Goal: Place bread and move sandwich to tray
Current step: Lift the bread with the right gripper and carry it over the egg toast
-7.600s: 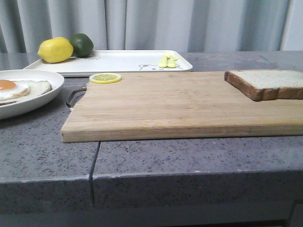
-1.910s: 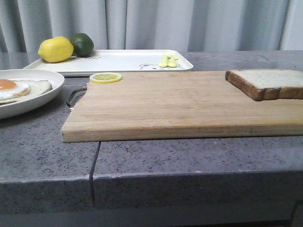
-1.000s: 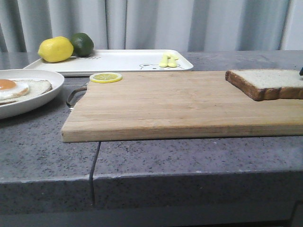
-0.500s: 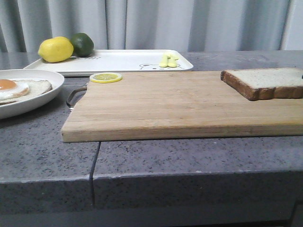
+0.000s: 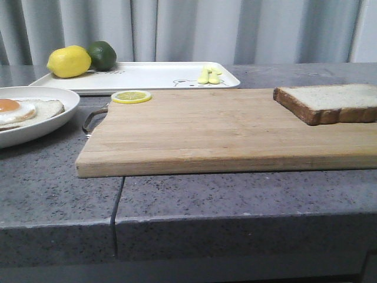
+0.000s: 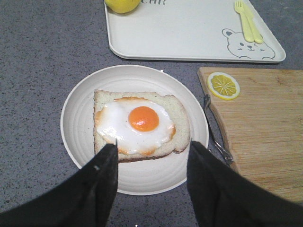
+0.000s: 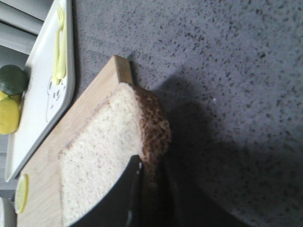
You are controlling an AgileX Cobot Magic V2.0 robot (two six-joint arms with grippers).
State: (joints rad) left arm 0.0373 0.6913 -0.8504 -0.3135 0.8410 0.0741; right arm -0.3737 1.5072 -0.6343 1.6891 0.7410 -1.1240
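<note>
The bread (image 5: 330,102) lies at the far right end of the wooden cutting board (image 5: 224,127), a thick square slice with a pale grey-white face and dark brown crust. In the right wrist view the right gripper (image 7: 150,196) is closed on the bread's crust edge, one dark finger over the crumb face and the other beneath the crust. That view also shows the slice reaching the board's end, its gripped edge over the grey speckled counter (image 7: 236,94).

The round white plate (image 6: 80,123) holds the open sandwich (image 6: 139,124): one brown-crusted slice topped by a fried egg with an orange yolk. The left gripper (image 6: 151,165) hangs above the plate's near side with its two black fingers about half open, one at each side of the slice, holding nothing. The front view shows neither gripper, and only part of the plate at the left edge.

The tray (image 5: 147,76) sits behind the board, white with a low rim. On it rest a lemon (image 5: 69,62) and a dark green lime (image 5: 102,55) at the far left corner, and a pale yellow fork and spoon (image 5: 210,76) near the right end, beside a bear drawing (image 6: 244,43) seen clearly only in the left wrist view. A lemon slice (image 5: 131,96) lies on the board's back left corner, by its metal handle (image 5: 93,118).
</note>
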